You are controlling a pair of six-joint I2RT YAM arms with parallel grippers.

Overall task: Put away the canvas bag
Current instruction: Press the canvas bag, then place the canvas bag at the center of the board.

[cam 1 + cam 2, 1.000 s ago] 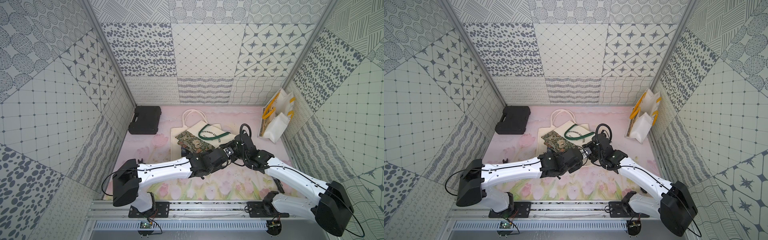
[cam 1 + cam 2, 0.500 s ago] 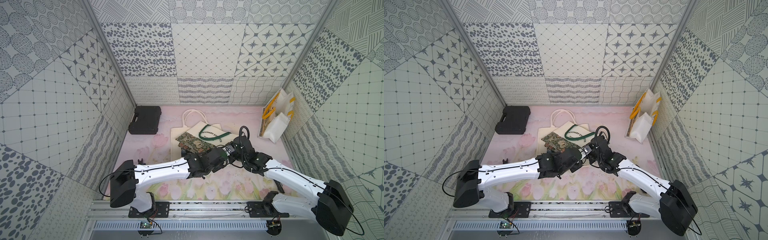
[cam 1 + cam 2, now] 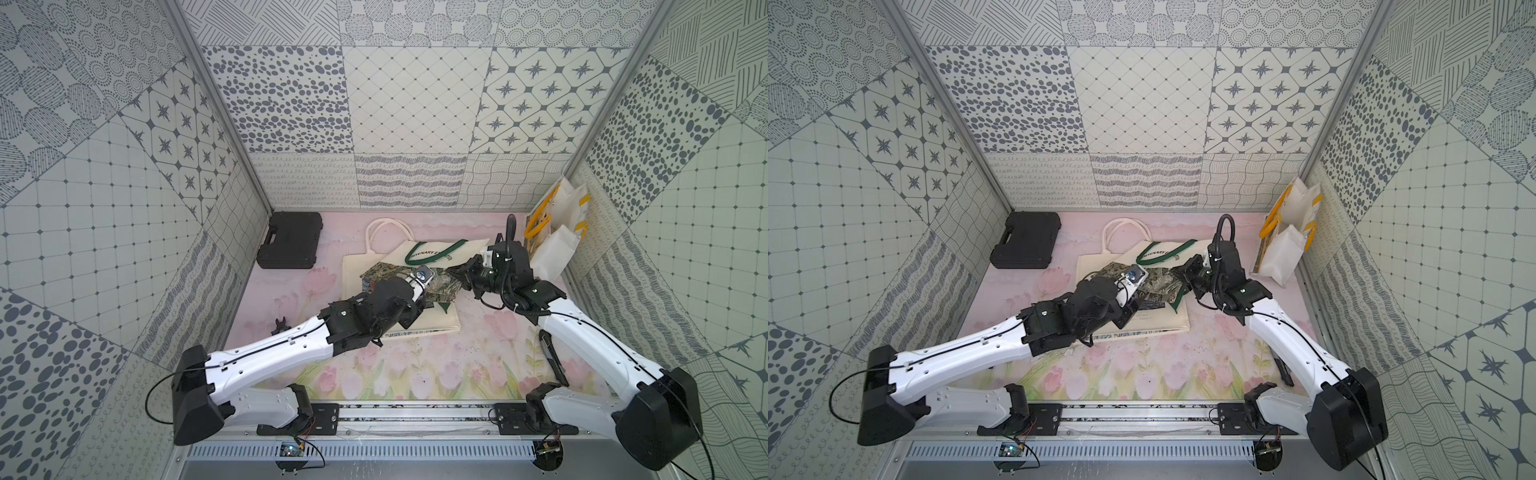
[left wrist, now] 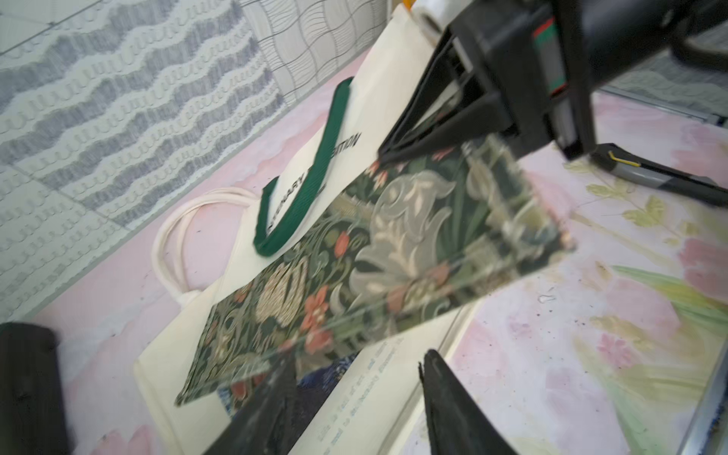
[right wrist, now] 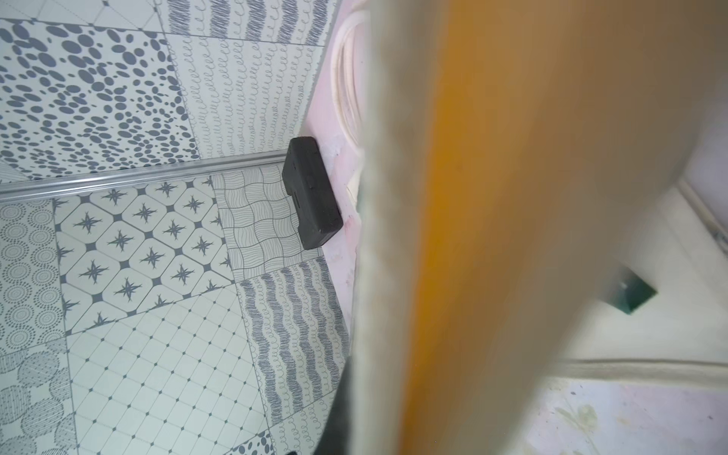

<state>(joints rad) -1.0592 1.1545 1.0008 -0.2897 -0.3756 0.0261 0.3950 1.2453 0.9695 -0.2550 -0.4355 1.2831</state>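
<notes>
- Left arm: stretched low from the front-left base toward the middle of the table.
- Left gripper: at the near edge of the floral bag; fingers stand apart, holding nothing.
- Right arm: reaches back from the front-right base, wrist turned toward the left arm.
- Right gripper: jaws pinched together on the bag's far corner.
- Floral bag: mid-table, over one cream tote. It is lifted at the right end, with its long axis running across the table, left to right. The right end is at the right gripper and the left end is over the tote.
- Black case: back-left corner, well apart.
</notes>
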